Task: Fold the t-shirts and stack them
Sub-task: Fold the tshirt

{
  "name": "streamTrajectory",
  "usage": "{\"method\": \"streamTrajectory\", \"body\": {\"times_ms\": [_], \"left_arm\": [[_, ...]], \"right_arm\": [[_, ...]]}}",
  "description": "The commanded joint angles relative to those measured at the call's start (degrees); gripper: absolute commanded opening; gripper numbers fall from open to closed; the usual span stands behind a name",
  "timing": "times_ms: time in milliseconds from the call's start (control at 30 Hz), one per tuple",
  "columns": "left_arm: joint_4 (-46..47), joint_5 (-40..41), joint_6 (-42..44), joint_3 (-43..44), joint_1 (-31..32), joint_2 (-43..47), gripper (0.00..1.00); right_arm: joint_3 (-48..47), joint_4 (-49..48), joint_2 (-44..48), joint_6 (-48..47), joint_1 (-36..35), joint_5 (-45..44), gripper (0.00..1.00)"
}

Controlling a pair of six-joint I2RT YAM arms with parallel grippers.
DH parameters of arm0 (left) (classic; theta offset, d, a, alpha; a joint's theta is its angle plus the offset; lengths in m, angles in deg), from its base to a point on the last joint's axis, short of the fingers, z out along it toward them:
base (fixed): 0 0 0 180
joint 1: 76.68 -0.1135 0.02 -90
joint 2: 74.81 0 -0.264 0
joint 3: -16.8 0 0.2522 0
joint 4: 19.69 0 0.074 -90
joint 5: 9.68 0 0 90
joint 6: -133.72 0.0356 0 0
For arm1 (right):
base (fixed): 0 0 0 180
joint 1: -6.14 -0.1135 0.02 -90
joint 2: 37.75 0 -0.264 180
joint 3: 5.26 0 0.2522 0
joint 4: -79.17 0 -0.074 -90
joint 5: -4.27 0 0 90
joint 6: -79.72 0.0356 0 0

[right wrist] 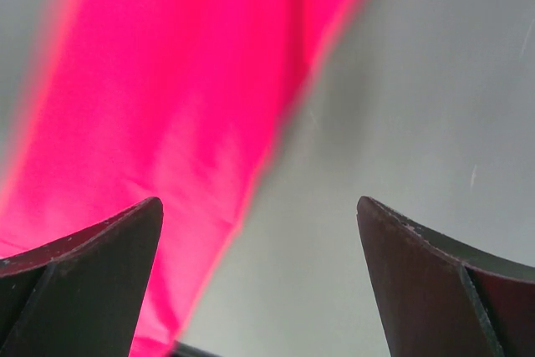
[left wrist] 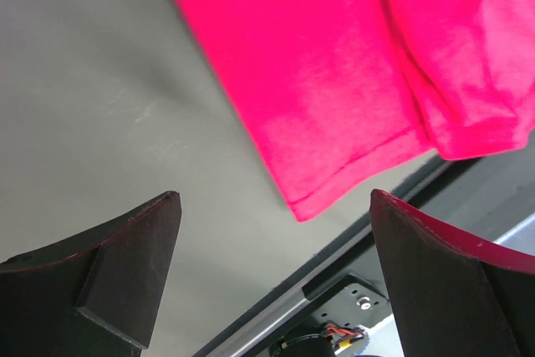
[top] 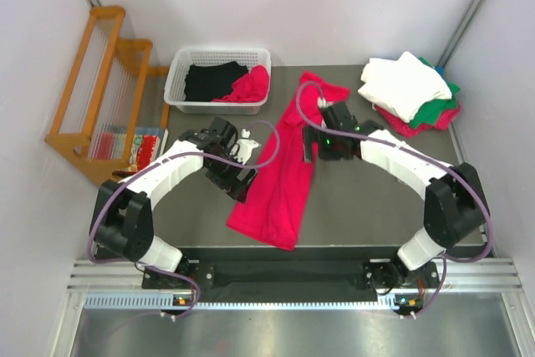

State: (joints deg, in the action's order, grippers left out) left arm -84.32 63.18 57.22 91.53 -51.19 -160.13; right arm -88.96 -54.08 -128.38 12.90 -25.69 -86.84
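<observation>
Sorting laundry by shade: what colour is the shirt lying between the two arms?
Bright crimson-red t-shirt, plain; clearest in the top external view.

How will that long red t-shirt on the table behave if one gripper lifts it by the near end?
The red t-shirt will probably go limp and drape: it already lies in soft folds and wrinkles. It is likely light, thin cloth. Being folded into a long strip, its layers may slide apart and fall open when raised from one end.

T-shirt [top: 284, 169] mid-table, basket [top: 217, 79] behind-left, stack [top: 410, 89] behind-right
</observation>
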Motion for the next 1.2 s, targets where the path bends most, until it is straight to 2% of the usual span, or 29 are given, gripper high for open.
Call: {"method": "streamTrajectory", "body": {"times_ms": [0, 67, 233, 400, 533, 767, 867, 967, 1000, 1100, 1167], "left_arm": [[0.8, -5.5, 3.0, 0.1, 0.0, -0.5, 0.99], [0.7, -5.9, 3.8, -0.7, -0.1, -1.6, 0.99], [1.3, -9.0, 2.9, -0.9, 0.0, -2.6, 0.99], [-0.7, -11.0, 2.8, -0.7, 0.0, -4.6, 0.99], [-2.5, -15.4, 2.5, -0.1, 0.0, -10.0, 0.99], [-2.9, -17.6, 1.8, 3.5, -0.2, -17.5, 0.99], [-2.8, -21.4, 1.4, 4.4, -3.2, -17.7, 0.99], [-2.0, -26.1, 1.3, 4.9, -10.5, -14.2, 0.99], [-2.0, -27.8, 1.4, 5.0, -15.3, -12.0, 0.99], [-3.3, -29.3, 3.5, 6.5, -23.1, -8.0, 0.99], [-4.1, -28.9, 4.8, 6.5, -25.1, -5.7, 0.99]], "right_arm": [[9.5, -0.1, 3.0, 3.9, -5.1, 3.3, 1.0], [12.6, 0.6, 4.4, 5.5, -9.8, 2.9, 1.0], [16.8, 1.2, 7.1, 10.3, -16.1, 4.7, 1.0], [16.3, 4.5, 8.5, 12.8, -22.4, 3.6, 1.0], [15.6, 6.7, 10.6, 15.3, -25.6, 3.6, 1.0], [14.5, 7.0, 9.7, 14.9, -32.7, 1.5, 1.0], [11.8, 8.4, 6.8, 13.2, -35.9, -2.6, 1.0], [7.4, 9.0, 3.0, 10.9, -37.9, -3.9, 1.0], [4.8, 9.4, 0.9, 9.7, -38.3, -4.3, 1.0], [-0.5, 9.5, -3.5, 6.5, -38.4, -4.4, 1.0], [-3.4, 9.8, -5.7, 5.0, -38.5, -5.0, 1.0]]}}
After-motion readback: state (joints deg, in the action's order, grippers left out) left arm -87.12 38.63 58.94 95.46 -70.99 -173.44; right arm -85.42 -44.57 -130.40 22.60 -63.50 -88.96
